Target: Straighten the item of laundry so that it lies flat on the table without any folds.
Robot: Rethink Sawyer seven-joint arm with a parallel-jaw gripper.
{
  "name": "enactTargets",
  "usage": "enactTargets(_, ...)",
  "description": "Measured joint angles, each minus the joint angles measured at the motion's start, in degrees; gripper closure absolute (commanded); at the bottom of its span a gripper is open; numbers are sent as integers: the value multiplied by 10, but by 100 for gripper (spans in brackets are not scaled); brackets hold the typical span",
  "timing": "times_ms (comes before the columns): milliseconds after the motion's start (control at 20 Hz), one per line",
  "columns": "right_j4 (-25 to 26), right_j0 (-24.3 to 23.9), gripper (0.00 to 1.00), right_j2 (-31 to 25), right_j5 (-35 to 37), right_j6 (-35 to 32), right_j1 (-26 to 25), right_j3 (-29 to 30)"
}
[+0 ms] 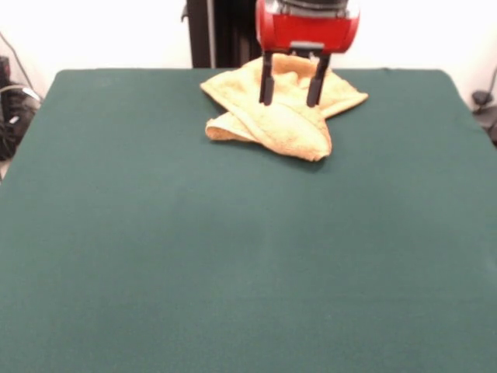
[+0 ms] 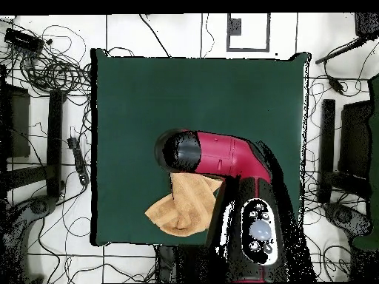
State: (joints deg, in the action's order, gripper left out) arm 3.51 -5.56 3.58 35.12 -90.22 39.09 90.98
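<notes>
The yellow-orange towel (image 1: 283, 109) lies crumpled and folded over itself near the far edge of the dark green table (image 1: 233, 256), close to the robot's pedestal. My gripper (image 1: 290, 102) hangs open right above the towel's middle, its two dark fingers (image 1: 266, 79) spread apart with tips well above the cloth. It holds nothing. In the overhead view the towel (image 2: 185, 207) shows partly under the red arm (image 2: 222, 155), which hides the gripper.
The pedestal (image 1: 221, 31) stands just behind the towel. Cables and stands (image 2: 52, 133) lie on the floor around the table. The green table surface (image 2: 200, 96) stretches wide on the side away from the robot.
</notes>
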Motion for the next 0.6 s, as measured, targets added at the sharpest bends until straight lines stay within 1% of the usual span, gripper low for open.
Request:
enactTargets(250,1,0,0,-1,0,0,-19,0)
enactTargets(600,2,0,0,-1,0,0,-32,0)
